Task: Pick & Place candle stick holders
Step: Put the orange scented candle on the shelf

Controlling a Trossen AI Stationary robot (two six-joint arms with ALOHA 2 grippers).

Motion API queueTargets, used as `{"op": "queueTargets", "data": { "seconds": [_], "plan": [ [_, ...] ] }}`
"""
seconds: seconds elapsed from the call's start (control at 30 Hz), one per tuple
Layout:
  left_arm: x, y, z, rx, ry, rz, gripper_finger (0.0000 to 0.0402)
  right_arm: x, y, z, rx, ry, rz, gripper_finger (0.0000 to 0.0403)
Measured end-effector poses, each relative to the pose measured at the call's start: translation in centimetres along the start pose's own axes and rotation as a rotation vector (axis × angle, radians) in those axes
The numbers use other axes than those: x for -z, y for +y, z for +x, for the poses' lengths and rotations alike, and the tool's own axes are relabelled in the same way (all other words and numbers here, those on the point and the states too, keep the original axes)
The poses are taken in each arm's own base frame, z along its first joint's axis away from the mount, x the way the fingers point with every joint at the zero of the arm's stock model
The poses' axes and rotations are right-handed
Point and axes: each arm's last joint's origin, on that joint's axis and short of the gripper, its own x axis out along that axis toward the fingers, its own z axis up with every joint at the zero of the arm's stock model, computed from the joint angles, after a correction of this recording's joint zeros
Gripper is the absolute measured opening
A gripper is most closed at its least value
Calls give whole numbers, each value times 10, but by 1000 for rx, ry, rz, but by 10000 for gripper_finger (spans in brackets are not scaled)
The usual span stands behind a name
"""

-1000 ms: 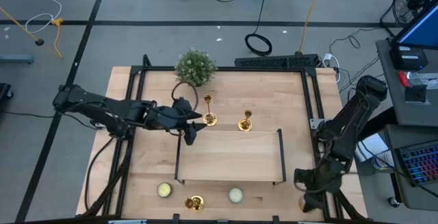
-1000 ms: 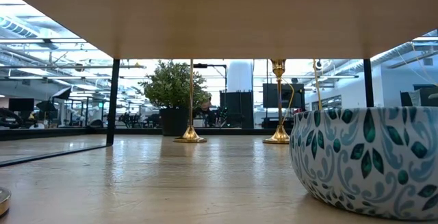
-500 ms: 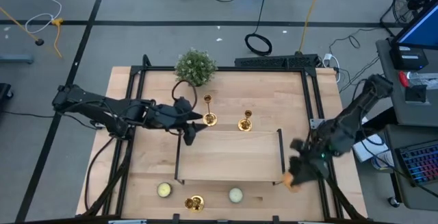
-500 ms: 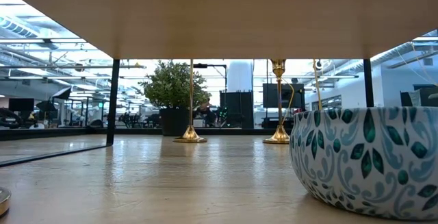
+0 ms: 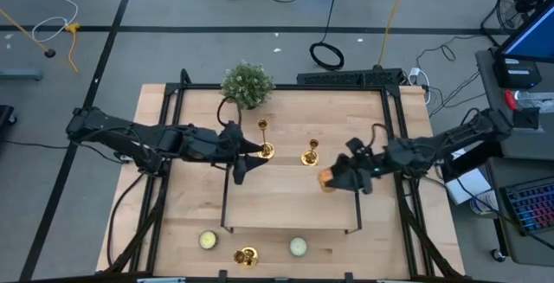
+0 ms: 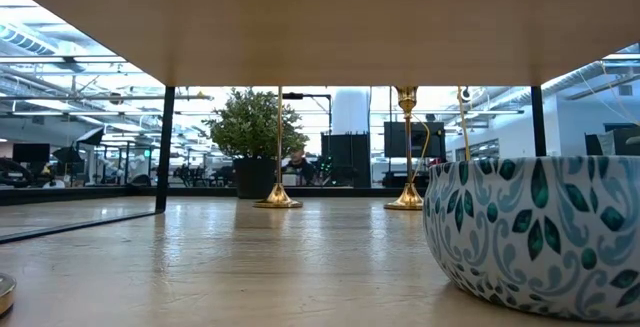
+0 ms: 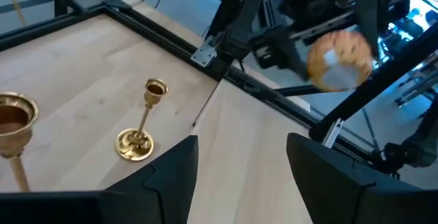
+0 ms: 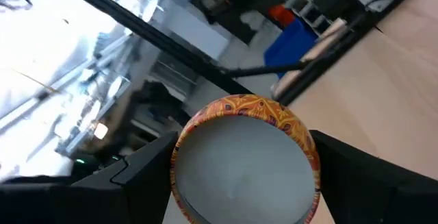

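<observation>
- A pale wooden table (image 5: 286, 114) with a black frame stands on a grey floor crossed by cables; in the low view an open hall with ceiling lights lies beyond it.
- A wooden riser shelf (image 5: 290, 196) on thin black legs takes up the table's middle.
- A bushy green plant (image 5: 247, 84) sits at the far edge.
- Two candle stick holders stand upright behind the shelf: a taller one (image 5: 264, 140) and a shorter one (image 5: 310, 154), near each other but apart.
- The third holder (image 5: 246, 255) is at the table's near edge, between two pale candles (image 5: 208, 241) (image 5: 298, 247).
- The left gripper (image 5: 247, 155) hovers just beside the taller holder, its fingers (image 7: 171, 176) spread wide with nothing between them.
- The right gripper (image 5: 333, 177) reaches in over the shelf's right end, its fingers clamped on a round orange-patterned tin (image 8: 244, 157) with a white face.
- In the low view a blue-and-white leaf-patterned bowl (image 6: 535, 232) sits on the table in front of the shelf.
</observation>
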Motion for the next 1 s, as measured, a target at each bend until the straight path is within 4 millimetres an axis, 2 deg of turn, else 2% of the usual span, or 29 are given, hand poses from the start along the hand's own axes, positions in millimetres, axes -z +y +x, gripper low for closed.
{"op": "queueTargets", "data": {
  "seconds": [0.23,0.47,0.57,0.73,1.0],
  "plan": [
    [1,-6,-6,31,-1,-3,230,-13,5,43,43,206,-97,295],
    [1,-11,-12,55,-7,-19,230,-22,18,77,303,522,-274,295],
    [3,-14,-15,69,-2,-18,230,-21,14,84,429,603,-321,295],
    [6,-18,-16,70,-3,-19,230,-12,3,89,531,689,-317,295],
    [7,-20,-17,72,-2,-19,230,4,-2,84,653,766,-331,295]
  ]
}}
